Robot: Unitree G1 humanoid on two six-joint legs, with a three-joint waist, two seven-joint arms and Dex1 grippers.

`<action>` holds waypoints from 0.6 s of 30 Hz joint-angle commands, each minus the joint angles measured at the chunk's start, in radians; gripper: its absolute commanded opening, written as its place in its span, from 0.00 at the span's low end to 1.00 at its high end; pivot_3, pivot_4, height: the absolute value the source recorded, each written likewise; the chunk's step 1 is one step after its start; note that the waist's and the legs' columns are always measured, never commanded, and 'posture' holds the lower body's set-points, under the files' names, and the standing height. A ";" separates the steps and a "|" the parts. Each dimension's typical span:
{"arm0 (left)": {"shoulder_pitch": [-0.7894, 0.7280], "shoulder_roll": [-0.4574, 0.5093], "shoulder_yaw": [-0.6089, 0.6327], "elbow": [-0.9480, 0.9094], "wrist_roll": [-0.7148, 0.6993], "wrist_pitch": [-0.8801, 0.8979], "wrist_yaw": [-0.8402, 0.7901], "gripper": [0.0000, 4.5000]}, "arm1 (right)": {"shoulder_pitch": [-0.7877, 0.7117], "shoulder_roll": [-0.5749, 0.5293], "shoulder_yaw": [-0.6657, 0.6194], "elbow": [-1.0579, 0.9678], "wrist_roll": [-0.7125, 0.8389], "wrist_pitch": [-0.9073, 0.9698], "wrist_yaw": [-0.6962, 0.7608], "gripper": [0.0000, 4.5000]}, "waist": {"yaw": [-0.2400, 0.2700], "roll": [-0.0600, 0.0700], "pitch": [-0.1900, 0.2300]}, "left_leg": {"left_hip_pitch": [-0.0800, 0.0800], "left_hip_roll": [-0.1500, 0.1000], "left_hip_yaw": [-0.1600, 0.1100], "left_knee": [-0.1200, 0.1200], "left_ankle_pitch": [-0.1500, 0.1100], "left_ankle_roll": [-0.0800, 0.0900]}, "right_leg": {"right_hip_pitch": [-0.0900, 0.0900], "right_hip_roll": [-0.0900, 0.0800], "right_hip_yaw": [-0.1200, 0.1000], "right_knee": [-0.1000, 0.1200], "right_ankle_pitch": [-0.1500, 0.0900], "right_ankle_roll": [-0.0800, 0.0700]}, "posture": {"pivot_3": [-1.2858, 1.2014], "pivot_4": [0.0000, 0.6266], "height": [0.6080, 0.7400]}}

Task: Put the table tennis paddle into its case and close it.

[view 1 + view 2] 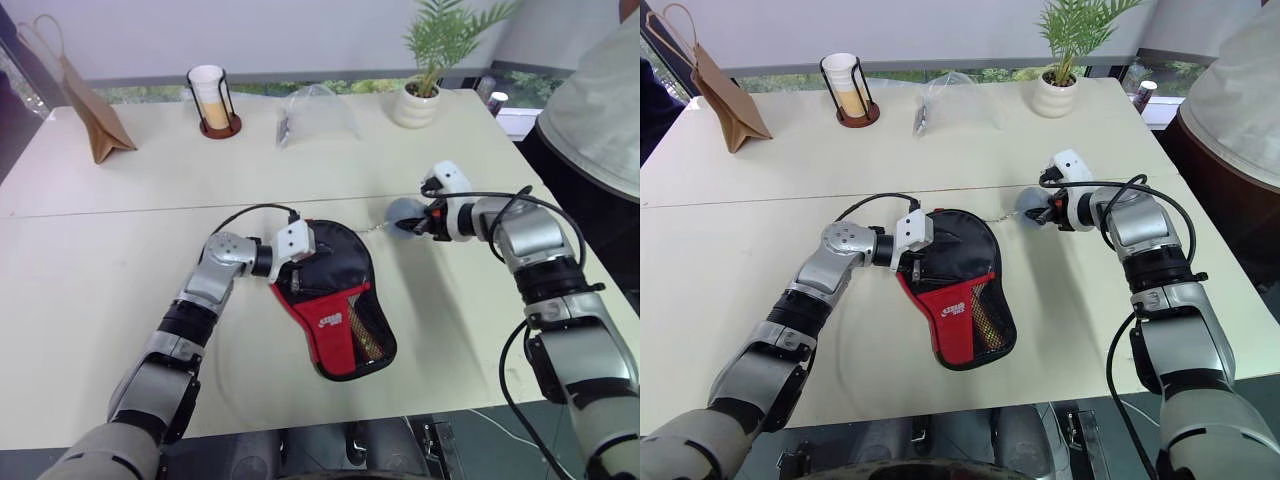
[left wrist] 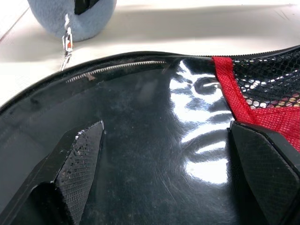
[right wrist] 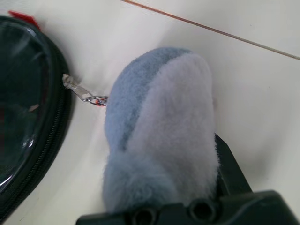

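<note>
Case point(image 1: 335, 310) lies flat near the table's point(image 1: 100, 260) front edge, paddle apparently inside. Left gripper point(image 2: 164, 164) rests spread on its glossy face, pinning it. Right gripper point(image 1: 425, 222) clamps the blue plush zipper charm point(image 3: 159, 131); pull should follow the zip track.

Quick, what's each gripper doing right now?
Left gripper: open, over the case.
Right gripper: shut on the plush zip pull.
</note>
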 commanded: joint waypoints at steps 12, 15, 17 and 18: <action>-0.011 -0.006 -0.048 0.164 0.024 -0.001 -0.002 1.00 | 0.309 -0.197 0.017 -0.551 -0.052 0.051 -0.003 0.06 | 0.016 0.000 -0.001 | 0.001 0.000 -0.001 0.000 0.000 0.000 | 0.001 0.000 0.000 -0.001 0.000 0.000 | 0.52 0.24 1.00; -0.020 -0.008 -0.050 0.194 0.028 -0.016 -0.002 1.00 | 0.356 -0.217 0.015 -0.630 -0.056 0.040 -0.003 0.06 | 0.020 0.000 -0.001 | 0.002 0.000 -0.001 0.000 0.000 0.000 | 0.002 0.000 0.000 -0.001 0.000 0.000 | 0.52 0.24 1.00; -0.026 -0.008 -0.053 0.211 0.033 -0.025 -0.001 1.00 | 0.385 -0.235 0.015 -0.682 -0.059 0.046 -0.001 0.06 | 0.021 0.000 -0.002 | 0.002 0.000 -0.001 0.000 0.000 0.000 | 0.002 0.000 0.000 -0.001 0.000 0.000 | 0.52 0.24 1.00; -0.029 -0.008 -0.055 0.218 0.038 -0.030 0.000 1.00 | 0.400 -0.246 0.015 -0.705 -0.061 0.044 0.001 0.06 | 0.021 0.000 -0.002 | 0.002 0.000 -0.001 0.000 0.000 0.000 | 0.002 0.000 0.000 -0.001 0.000 0.000 | 0.52 0.24 1.00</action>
